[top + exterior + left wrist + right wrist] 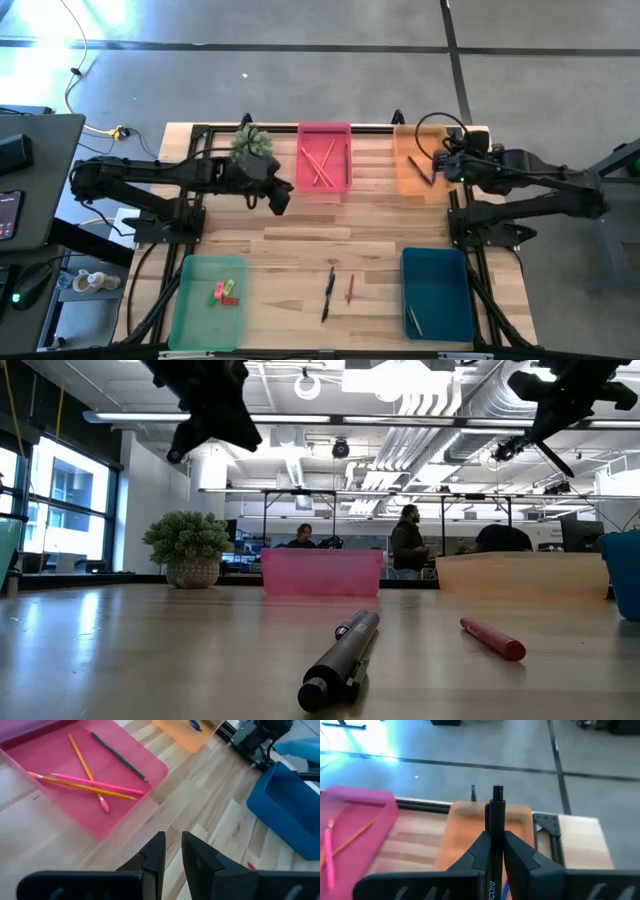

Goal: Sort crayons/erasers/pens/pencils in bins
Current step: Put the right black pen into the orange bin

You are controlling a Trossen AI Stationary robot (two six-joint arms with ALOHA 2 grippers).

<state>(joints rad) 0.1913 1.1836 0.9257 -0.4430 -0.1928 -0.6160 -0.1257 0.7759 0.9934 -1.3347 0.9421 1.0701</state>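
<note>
We read the sort as well advanced but not finished.

Right gripper hangs above the orange bin at the bench's far right corner, fingers clamped on a black pen held upright between them. We judge the step in hand to be dropping this pen into that bin, which already holds at least one dark stick; the left wrist view shows something blue in it too.

Left gripper hovers over bare bench just beside the pink bin, at the middle of the far edge. Its fingers stand slightly apart with nothing between them.

Done so far, as far as we can see:
- pencils lie crossed in the pink bin, orange, pink and one dark green.
- erasers, pink-red and yellow-green blocks, sit in the light green bin at the near left corner.
- the teal-blue bin at the near right corner holds one thin pale stick; we cannot tell what kind.

Left to do: a dark pen and a red crayon lie loose on the bench near the middle of the near edge, side by side but apart, between the green and teal bins.

A small potted plant stands at the far edge, left of the pink bin.
</note>
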